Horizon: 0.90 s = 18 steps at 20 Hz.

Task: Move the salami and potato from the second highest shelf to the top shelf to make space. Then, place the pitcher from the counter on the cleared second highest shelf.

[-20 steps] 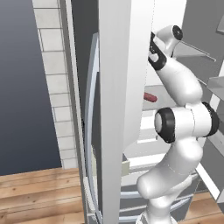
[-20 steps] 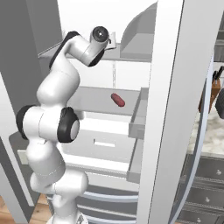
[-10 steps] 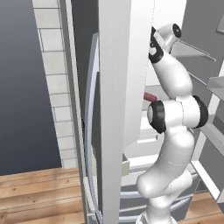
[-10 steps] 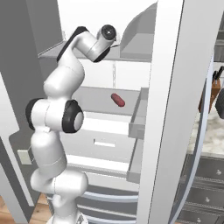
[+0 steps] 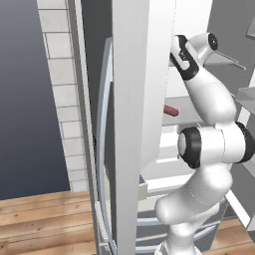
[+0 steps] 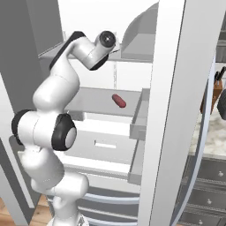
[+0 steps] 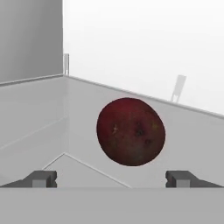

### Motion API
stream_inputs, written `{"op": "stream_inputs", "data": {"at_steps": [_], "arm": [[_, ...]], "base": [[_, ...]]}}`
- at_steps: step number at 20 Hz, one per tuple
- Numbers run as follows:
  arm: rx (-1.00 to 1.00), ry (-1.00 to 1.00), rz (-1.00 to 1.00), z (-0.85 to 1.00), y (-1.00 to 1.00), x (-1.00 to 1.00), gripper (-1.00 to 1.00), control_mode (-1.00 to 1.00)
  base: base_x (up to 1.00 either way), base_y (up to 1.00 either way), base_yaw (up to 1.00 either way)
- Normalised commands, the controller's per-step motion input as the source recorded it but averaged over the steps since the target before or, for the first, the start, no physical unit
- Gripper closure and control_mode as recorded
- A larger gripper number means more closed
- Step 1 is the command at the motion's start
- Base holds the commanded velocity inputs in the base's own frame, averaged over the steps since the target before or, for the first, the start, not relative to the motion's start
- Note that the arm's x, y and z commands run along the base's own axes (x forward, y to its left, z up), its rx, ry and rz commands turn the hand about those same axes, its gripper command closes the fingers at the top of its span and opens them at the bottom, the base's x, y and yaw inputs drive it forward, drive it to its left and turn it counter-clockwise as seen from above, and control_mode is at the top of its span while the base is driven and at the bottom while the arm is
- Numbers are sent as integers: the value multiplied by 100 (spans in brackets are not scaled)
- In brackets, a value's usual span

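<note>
Fridge open, arm [image 6: 53, 132] reaching up into it at approx 12 o'clock. Top shelf [image 7: 192, 135] carries a dark red, roundish potato [image 7: 131, 137], sitting just ahead of the gripper [image 7: 112, 178] and right of centre between its tips. Fingers [image 7: 41, 178] wide apart, nothing held, not touching the potato. Salami [image 6: 118, 100] lies on the second highest shelf [image 6: 95, 100], below the hand at approx 5 o'clock.
</note>
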Motion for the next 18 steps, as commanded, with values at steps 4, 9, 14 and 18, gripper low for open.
{"op": "stream_inputs", "data": {"at_steps": [4, 9, 14, 18], "arm": [[-3, 4, -8, 14, 1, -65, -100, -100], [-1, 15, -14, 0, -8, -99, -100, -100], [0, 12, -17, -7, -40, -100, -100, -100], [-3, 12, -9, -41, -34, -99, -100, -100]], "base": [[0, 0, 0], [0, 0, 0], [0, 0, 0], [0, 0, 0]]}}
